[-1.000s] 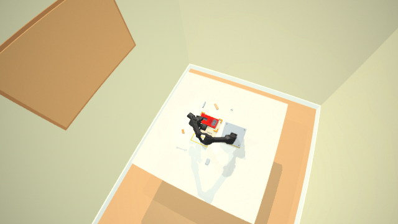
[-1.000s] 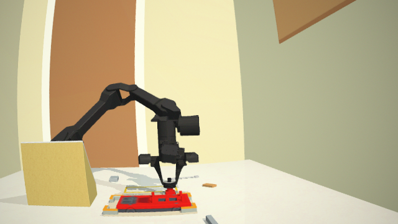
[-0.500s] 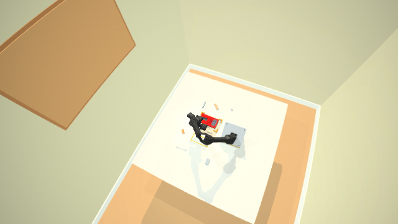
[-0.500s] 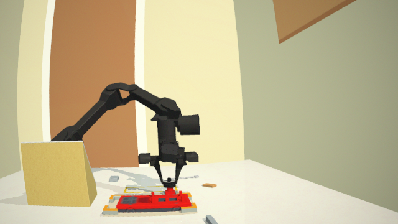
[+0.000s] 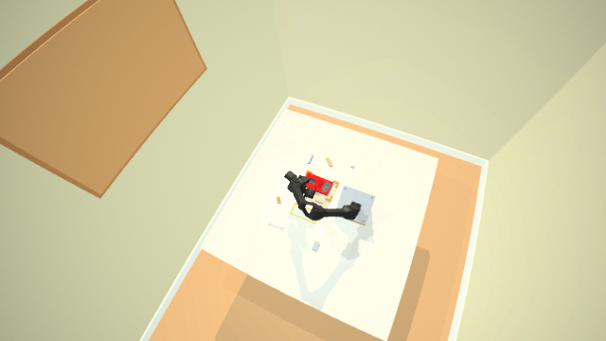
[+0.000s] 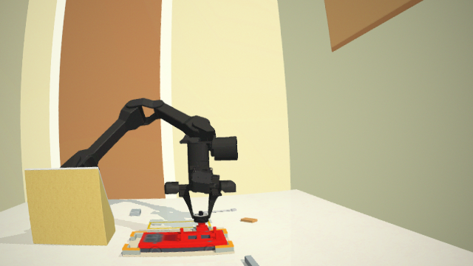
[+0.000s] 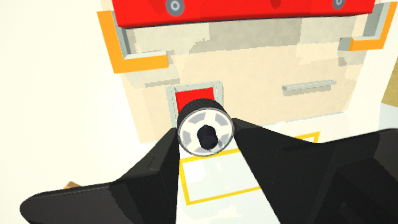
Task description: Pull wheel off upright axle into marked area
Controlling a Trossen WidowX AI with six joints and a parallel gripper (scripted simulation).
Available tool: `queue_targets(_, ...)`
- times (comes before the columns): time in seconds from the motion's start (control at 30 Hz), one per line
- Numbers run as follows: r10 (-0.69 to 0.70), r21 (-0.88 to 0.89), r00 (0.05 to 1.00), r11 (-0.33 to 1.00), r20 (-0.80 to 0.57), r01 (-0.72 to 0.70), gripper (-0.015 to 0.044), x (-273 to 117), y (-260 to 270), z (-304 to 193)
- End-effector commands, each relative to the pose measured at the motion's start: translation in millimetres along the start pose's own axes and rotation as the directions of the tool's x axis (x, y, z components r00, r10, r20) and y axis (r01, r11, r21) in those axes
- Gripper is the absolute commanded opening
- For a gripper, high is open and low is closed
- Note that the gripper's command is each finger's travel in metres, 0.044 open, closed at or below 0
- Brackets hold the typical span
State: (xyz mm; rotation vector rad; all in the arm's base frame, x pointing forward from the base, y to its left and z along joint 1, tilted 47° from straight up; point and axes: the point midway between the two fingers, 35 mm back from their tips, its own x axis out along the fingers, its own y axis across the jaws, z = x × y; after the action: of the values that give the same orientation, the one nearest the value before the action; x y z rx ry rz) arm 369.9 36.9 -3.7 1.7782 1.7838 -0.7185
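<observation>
Wheel (image 7: 205,128) between pincer (image 7: 206,134) fingers, above its axle mount (image 7: 195,98), marked area (image 7: 220,172) just beside.

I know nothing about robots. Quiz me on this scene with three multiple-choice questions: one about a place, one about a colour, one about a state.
1. Where is the wheel?
A. between the tool's fingers
B. flat inside the yellow outline
C. on the sandy block

2. What colour is the small pad just beyond the wheel?
A. blue
B. red
C. green

3. What is the tool doing?
A. spread wide, gripping nothing
B. shut on the wheel
C. out of sight

Answers: 1 A, the wrist view shows a dark finger pressed against each side of the wheel; 2 B, red shows inside a pale frame; 3 B, both fingers touch the wheel's rim.
</observation>
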Motion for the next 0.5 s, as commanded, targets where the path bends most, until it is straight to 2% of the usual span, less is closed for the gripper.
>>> queue_targets(0.0, 0.012, 0.008, 1.000, 1.000, 0.002, -0.012, 0.0000, -8.6, 0.4, 1.9)
queue_targets(0.47, 0.013, 0.009, 1.000, 1.000, 0.001, -0.013, 0.0000, -13.2, 0.4, 1.9)
